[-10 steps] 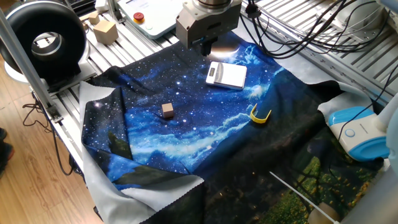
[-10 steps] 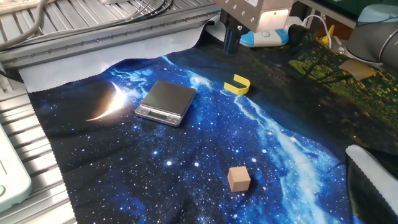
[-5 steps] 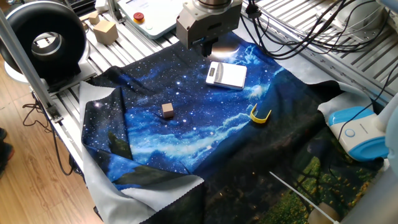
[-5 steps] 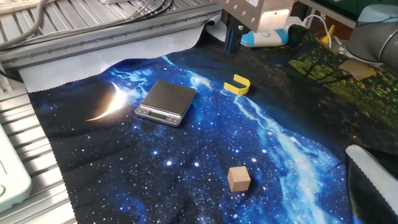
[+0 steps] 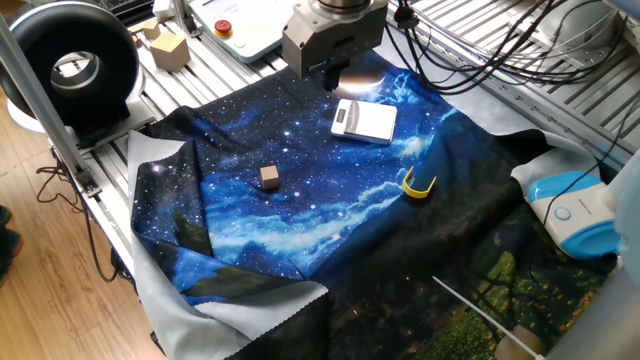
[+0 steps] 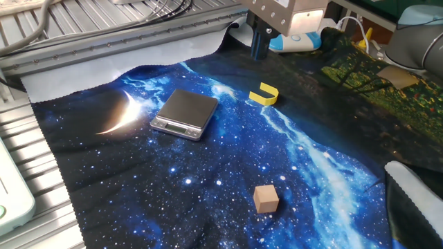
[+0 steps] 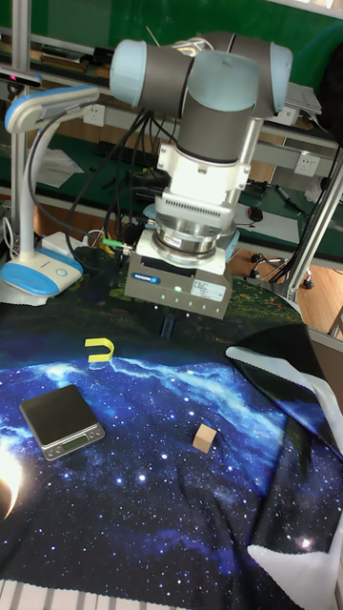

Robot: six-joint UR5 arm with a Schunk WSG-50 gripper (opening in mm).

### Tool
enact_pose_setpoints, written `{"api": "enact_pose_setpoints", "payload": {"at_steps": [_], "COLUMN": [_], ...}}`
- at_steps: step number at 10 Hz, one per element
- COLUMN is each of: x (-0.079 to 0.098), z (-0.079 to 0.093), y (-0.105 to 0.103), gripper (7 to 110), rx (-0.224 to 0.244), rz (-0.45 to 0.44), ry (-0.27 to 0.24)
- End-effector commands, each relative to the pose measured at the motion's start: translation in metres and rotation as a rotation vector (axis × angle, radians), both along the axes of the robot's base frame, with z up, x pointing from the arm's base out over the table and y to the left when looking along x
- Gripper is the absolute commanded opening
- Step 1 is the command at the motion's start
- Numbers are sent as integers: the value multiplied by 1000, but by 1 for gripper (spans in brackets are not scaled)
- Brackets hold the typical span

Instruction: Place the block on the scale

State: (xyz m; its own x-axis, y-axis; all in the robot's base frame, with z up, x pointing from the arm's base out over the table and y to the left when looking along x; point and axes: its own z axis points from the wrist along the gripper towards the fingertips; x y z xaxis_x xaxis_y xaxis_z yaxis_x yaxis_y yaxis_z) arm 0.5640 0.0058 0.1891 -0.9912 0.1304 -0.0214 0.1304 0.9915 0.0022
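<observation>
You have not started the real work yet, as far as I can judge. The block [image 5: 269, 178] lies alone on the starry cloth [image 5: 300, 240], well apart from the scale [image 5: 364, 121], and nothing holds it. The platform of the scale [image 6: 185, 113] is bare. So all steps are left: go to the block, grasp it, carry it, and set it down on the platform.

The gripper [image 5: 331, 76] hangs above the cloth, near the far end of the scale in one fixed view, and well apart from the block. In the tall fixed view the arm comes from above, the wrist points straight down, and the gripper body [image 7: 181, 286] is level. Only a short dark piece of the fingers [image 6: 258, 44] shows under the body in the other fixed view. It looks like 1 narrow stack, so I think the fingers are pressed together, but I cannot tell this for sure. They pinch nothing.

The yellow curved piece [image 6: 264, 94] lies between the scale and the arm's base side; it touches neither the scale nor the block. You will need to cross the cloth toward the block first.
</observation>
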Motion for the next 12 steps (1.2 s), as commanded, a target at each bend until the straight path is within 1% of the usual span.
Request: {"api": "enact_pose_setpoints", "payload": {"at_steps": [1,2,3,4,5,6,7,8,10,12], "x": [34,49,65,79,96,113,131,142,149,148], "z": [-4,-10,-19,-32,-47,-67,-93,-112,-137,-159], "y": [15,21,32,40,50,63,78,88,101,118], "gripper": [7,7,7,7,7,7,7,7,7,7], "rx": [2,-2,-1,-9,-23,-30,-33,-33,-26,-8], "rz": [1,1,-3,-7,-19,-37,-53,-59,-70,-78], "ry": [22,25,28,19,8,-9,-47,-71,-87,-99]}}
